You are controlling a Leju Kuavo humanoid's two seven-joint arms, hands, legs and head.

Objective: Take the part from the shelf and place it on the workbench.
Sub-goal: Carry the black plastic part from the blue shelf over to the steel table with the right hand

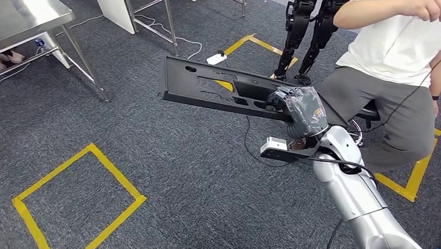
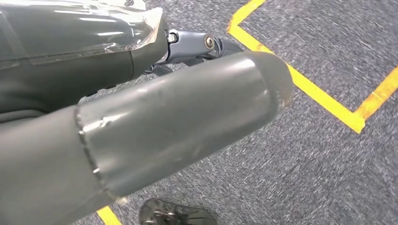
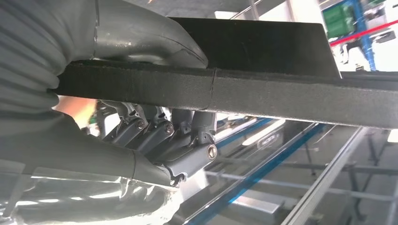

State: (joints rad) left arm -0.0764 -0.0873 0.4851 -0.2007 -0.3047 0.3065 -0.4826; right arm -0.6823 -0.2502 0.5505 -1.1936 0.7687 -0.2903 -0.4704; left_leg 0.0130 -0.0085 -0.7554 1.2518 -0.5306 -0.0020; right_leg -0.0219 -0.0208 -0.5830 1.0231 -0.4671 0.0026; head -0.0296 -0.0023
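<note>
Head view: right hand (image 1: 302,108) grips long black plastic part (image 1: 219,90) at one end, fingers (image 3: 159,138) clenched under its edge, part cantilevered level above carpet. Left hand (image 2: 141,122): fingers open, empty. Keep part level while carrying; free end swings wide. Steel tabletop (image 1: 17,12) far left; person (image 1: 397,70) near on right.

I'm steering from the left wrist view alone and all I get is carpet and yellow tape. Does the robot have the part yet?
Observer: Yes. In the head view the right hand grips one end of the long black part, held out over the carpet.
Operator: Is the grip solid?
Observer: The right wrist view shows the thumb on one face and the fingers curled under the other.
Operator: Anything near it?
Observer: A person in a white shirt sits close beside the right arm.
Operator: And the workbench?
Observer: A steel table stands at the head view's upper left.
</note>
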